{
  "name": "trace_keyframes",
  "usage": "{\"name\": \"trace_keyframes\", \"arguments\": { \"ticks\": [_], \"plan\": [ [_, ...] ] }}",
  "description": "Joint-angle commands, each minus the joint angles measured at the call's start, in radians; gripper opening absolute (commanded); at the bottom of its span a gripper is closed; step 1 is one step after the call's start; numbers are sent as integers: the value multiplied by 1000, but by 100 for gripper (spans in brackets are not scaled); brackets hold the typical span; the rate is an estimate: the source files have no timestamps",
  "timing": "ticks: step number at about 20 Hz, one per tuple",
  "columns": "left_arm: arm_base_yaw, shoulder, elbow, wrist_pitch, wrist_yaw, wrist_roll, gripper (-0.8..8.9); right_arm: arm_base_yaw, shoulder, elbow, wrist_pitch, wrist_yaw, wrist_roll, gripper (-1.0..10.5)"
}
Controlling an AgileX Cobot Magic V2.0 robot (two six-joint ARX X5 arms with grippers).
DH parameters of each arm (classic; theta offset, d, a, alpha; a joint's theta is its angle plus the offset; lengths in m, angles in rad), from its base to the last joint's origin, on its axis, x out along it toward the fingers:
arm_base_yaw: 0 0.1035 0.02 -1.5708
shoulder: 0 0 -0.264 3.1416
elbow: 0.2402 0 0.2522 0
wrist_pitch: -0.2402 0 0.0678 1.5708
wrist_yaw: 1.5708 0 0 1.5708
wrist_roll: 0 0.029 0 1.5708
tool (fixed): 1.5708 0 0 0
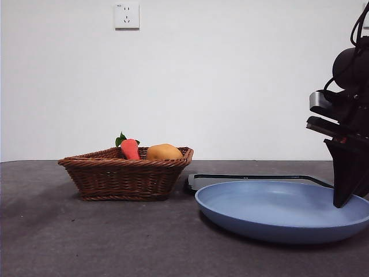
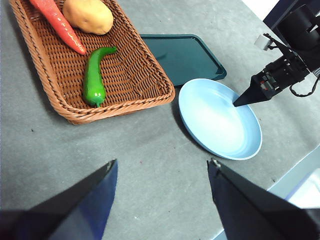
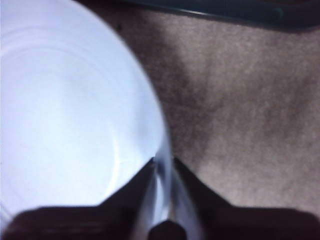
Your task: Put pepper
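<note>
The glossy green pepper (image 2: 93,75) lies in the wicker basket (image 2: 125,107), near its front rim; in the front view the basket wall hides it. My left gripper (image 2: 162,162) hovers open above the bare table, short of the basket, holding nothing. My right gripper (image 3: 163,161) has its jaws close together on the rim of the blue plate (image 3: 65,110). In the front view this right gripper (image 1: 340,203) points down onto the right edge of the plate (image 1: 277,213). The left wrist view shows the right gripper's tip (image 2: 236,103) on the plate's rim (image 2: 215,120).
An orange-red carrot (image 2: 60,22) and a rounded orange-yellow potato (image 2: 89,15) share the basket (image 1: 124,164). A dark green tray (image 2: 182,55) lies flat behind the plate, beside the basket. A wall stands behind the table.
</note>
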State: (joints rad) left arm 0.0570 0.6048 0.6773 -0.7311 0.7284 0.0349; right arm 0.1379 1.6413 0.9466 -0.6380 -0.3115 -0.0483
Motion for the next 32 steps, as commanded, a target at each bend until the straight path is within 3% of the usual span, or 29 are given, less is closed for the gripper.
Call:
{"name": "trace_keyframes", "arguments": {
  "ticks": [1, 5, 9, 15, 20, 26, 32],
  "plan": [
    [0, 3, 16, 13, -1, 11, 318, 0, 23, 14, 2, 3, 10, 6],
    [-23, 3, 19, 27, -58, -4, 319, -1, -27, 16, -36, -5, 24, 5],
    [-95, 64, 55, 83, -121, -39, 319, -2, -209, 22, -85, -5, 47, 5],
    [-259, 383, 267, 141, -263, -24, 318, -14, -501, 25, -167, -4, 77, 6],
    [-377, 725, 512, 140, -432, 45, 318, -20, -638, 26, -204, -4, 104, 6],
    [-426, 1055, 736, 118, -552, 90, 318, -20, -702, 26, -232, -4, 128, 6],
    [-436, 1254, 792, 123, -629, 126, 318, -20, -708, 26, -232, -4, 137, 6]
  ]
}}
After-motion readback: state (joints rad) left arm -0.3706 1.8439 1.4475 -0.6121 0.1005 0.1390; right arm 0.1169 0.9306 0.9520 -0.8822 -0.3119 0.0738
